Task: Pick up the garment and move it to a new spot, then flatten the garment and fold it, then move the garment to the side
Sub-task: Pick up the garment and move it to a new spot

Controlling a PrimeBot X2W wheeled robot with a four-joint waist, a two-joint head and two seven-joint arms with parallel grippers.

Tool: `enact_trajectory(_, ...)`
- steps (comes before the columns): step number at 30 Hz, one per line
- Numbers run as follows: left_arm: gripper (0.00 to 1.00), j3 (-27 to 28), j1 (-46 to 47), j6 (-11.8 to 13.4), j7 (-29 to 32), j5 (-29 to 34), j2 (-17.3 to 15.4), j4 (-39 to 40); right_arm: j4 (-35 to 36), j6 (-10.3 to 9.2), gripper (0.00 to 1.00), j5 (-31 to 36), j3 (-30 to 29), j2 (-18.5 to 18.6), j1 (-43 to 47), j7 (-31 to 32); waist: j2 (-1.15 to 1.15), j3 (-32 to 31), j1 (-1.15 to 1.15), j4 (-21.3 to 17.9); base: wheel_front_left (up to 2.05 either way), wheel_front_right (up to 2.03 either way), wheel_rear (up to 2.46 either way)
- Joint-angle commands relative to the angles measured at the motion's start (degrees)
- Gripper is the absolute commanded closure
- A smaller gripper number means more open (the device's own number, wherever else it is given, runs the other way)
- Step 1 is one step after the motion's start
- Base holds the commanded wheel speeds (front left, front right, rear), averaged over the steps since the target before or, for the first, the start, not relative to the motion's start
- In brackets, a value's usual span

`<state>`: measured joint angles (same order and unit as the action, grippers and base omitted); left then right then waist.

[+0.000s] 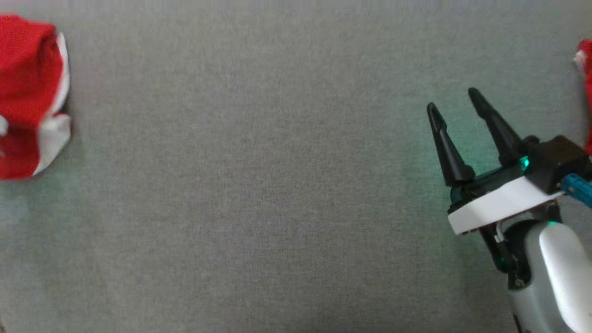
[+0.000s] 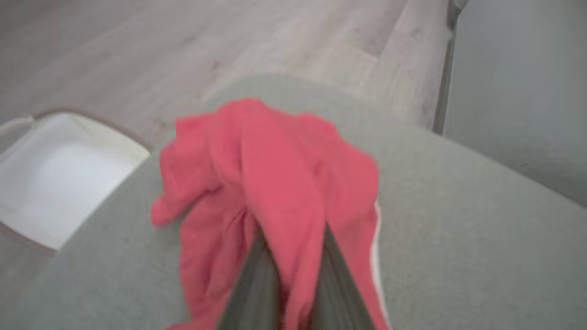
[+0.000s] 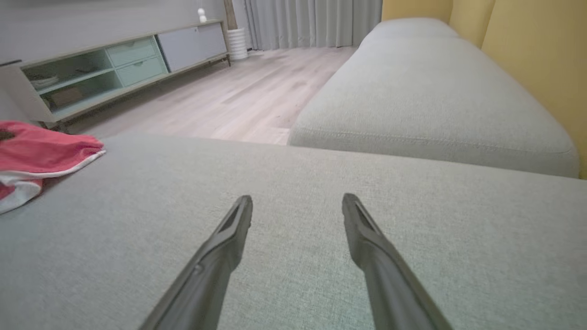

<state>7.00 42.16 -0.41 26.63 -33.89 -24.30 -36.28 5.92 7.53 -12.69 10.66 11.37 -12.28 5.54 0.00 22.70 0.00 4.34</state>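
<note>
two red fabric garments with white trim: the left garment (image 1: pixel 27 92) and the right garment (image 1: pixel 586 69). two end effectors, each with two long dark fingers: left end effector (image 2: pixel 293 231), right end effector (image 1: pixel 452 99). one white rectangular bin (image 2: pixel 69 174). one long pale-green cabinet (image 3: pixel 114 68). two grey fabric sofa seats: near seat (image 3: pixel 137 215), far seat (image 3: pixel 431 91).

You have the right gripper (image 3: pixel 297 198) above the near cushion (image 3: pixel 137 238), its two dark fingers spread wide with bare grey fabric between them; nothing is held. Whether the tips touch the fabric cannot be told. The garment (image 3: pixel 41 151), red with a white edge, lies crumpled on the same cushion at the far left, well apart from the fingers. Beyond sits a second cushion (image 3: pixel 426 101), against a yellow back (image 3: pixel 541 50). Pale wood floor (image 3: pixel 238 101) runs to a low cabinet (image 3: pixel 124 64) and a grey curtain (image 3: pixel 312 23).
</note>
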Motion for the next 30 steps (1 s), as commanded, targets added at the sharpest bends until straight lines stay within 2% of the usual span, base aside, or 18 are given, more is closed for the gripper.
enact_trajectory(1,1.00,1.05,3.48,-0.73,-1.94,1.29,-5.23,4.22,1.05,-0.04,0.00,-0.48,1.04,-0.47,0.71,-0.98,0.00,-5.44,0.00,-0.71,0.00,0.00,0.00)
enact_trajectory(3,1.00,-0.88,5.09,-1.90,-3.09,3.29,-6.40,7.02,-0.22,-0.04,0.00,-0.99,1.13,-1.18,1.38,-1.69,0.00,-8.35,0.00,-1.09,0.00,0.00,0.00)
enact_trajectory(5,1.00,-1.62,5.99,-2.41,-3.29,3.52,-6.21,8.44,-0.90,-0.04,0.00,-1.26,1.23,-1.56,1.72,-2.09,0.00,-9.95,0.00,-1.37,0.00,0.00,0.00)
enact_trajectory(11,1.00,-7.61,9.67,-4.65,0.60,3.46,-3.38,17.59,-3.61,-0.04,0.00,-2.33,1.31,-3.66,4.15,-3.88,0.00,-17.61,0.00,-3.86,0.00,0.00,0.00)
enact_trajectory(16,1.00,-13.00,9.45,-5.79,4.20,0.69,1.49,25.82,-3.93,-0.04,0.00,-2.73,1.56,-4.49,5.27,-3.99,0.00,-19.37,0.00,-6.74,0.00,0.00,0.00)
enact_trajectory(21,1.00,-20.38,4.60,-6.47,6.36,-2.33,7.41,32.27,-3.35,-0.04,0.00,-2.85,2.27,-4.76,4.86,-3.63,0.00,-17.79,0.00,-11.37,0.00,0.00,0.00)
enact_trajectory(25,1.00,-25.38,-0.28,-6.68,4.76,-1.32,9.47,31.48,-3.36,-0.04,0.00,-3.08,3.14,-5.04,3.63,-3.85,0.00,-15.94,0.00,-14.85,0.00,0.00,0.00)
enact_trajectory(30,1.00,-29.84,-4.62,-6.90,-0.93,0.70,10.39,24.91,-4.12,-0.04,0.00,-3.52,4.16,-5.55,2.11,-4.76,0.00,-13.71,0.00,-17.80,0.00,0.00,0.00)
